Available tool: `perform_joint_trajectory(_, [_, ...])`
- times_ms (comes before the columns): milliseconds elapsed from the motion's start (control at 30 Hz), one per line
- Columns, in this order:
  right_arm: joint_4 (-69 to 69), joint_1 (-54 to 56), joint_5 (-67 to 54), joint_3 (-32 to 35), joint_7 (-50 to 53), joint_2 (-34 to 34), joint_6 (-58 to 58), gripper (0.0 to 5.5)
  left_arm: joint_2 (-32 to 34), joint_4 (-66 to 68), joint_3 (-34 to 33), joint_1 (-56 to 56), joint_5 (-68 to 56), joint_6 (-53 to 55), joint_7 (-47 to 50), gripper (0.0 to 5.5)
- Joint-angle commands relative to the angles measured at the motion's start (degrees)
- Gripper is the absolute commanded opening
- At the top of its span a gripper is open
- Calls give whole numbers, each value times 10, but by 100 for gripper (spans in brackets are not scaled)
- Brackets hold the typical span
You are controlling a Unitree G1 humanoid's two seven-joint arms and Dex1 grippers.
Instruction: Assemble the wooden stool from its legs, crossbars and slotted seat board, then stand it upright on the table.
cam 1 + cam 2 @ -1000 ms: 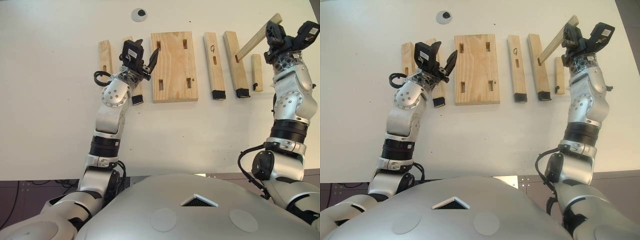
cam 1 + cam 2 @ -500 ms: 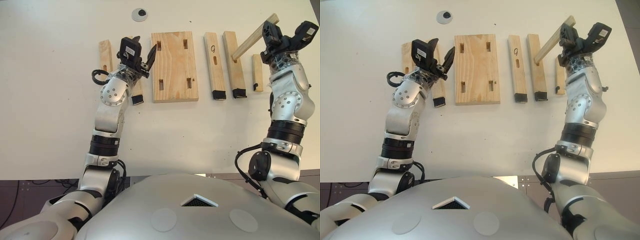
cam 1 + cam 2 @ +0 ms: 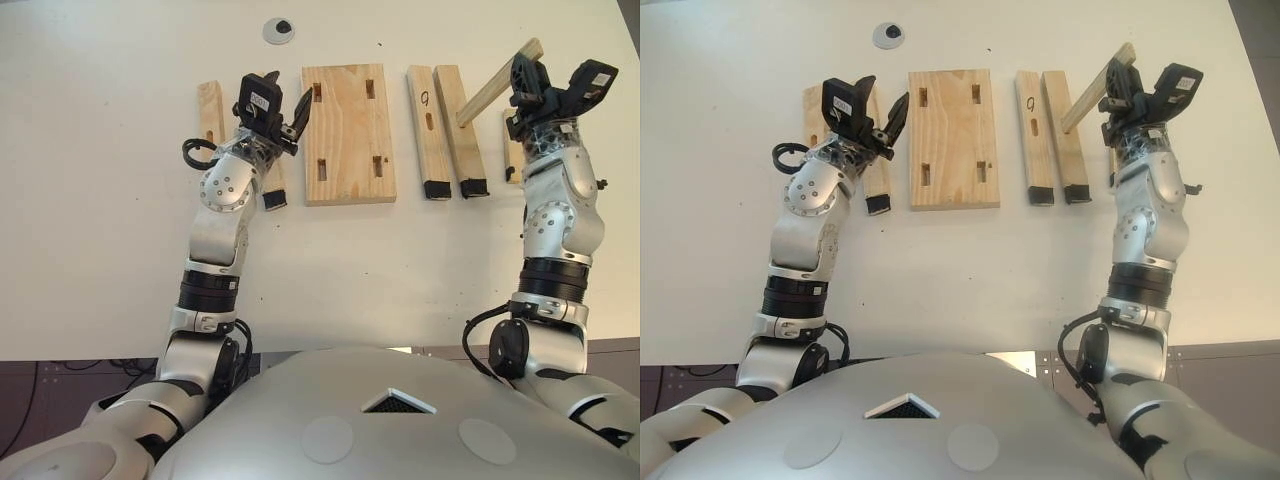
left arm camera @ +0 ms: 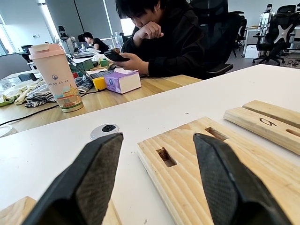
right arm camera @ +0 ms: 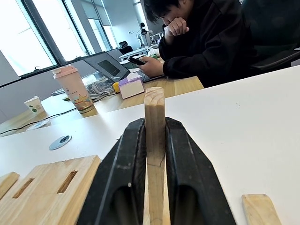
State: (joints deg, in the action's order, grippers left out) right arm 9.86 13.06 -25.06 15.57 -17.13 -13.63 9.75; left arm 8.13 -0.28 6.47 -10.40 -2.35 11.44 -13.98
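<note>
The slotted seat board (image 3: 348,133) lies flat in the middle of the white table (image 3: 100,200). Two legs lie left of it; one (image 3: 210,112) is bare and the other (image 3: 272,190) runs under my left gripper (image 3: 285,118). That gripper hovers open over the board's left edge, nothing between its fingers (image 4: 93,187). Two more legs (image 3: 425,130) (image 3: 460,145) lie side by side right of the board. My right gripper (image 3: 522,82) is shut on a crossbar (image 3: 495,85), held tilted with its low end on the outer right leg. The same crossbar (image 5: 154,117) stands between the black fingers (image 5: 129,173).
A short wooden piece (image 3: 511,160) lies beside my right wrist, partly hidden by it. A round grey cap (image 3: 279,29) is set into the table at the far side. Bare tabletop stretches between the parts and the near edge.
My right gripper has swung left with the crossbar, and the outer right leg has slid left against the marked leg. My left gripper has shifted slightly farther away, still open.
</note>
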Motion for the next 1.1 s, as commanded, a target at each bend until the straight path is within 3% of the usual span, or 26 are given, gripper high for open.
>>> perform_joint_trajectory(33, [29, -38, 47, -17, 20, 9, -14, 39, 1, -6, -1, 3, 3, 2, -1, 275])
perform_joint_trajectory(300, [21, -75, 108, -94, 8, 8, -49, 39, -3, -4, 0, 3, 6, 2, 5, 275])
perform_joint_trajectory(1100, [61, -80, 116, -105, 1, -5, -21, 39, -24, 1, -2, 5, 20, -5, 37, 275])
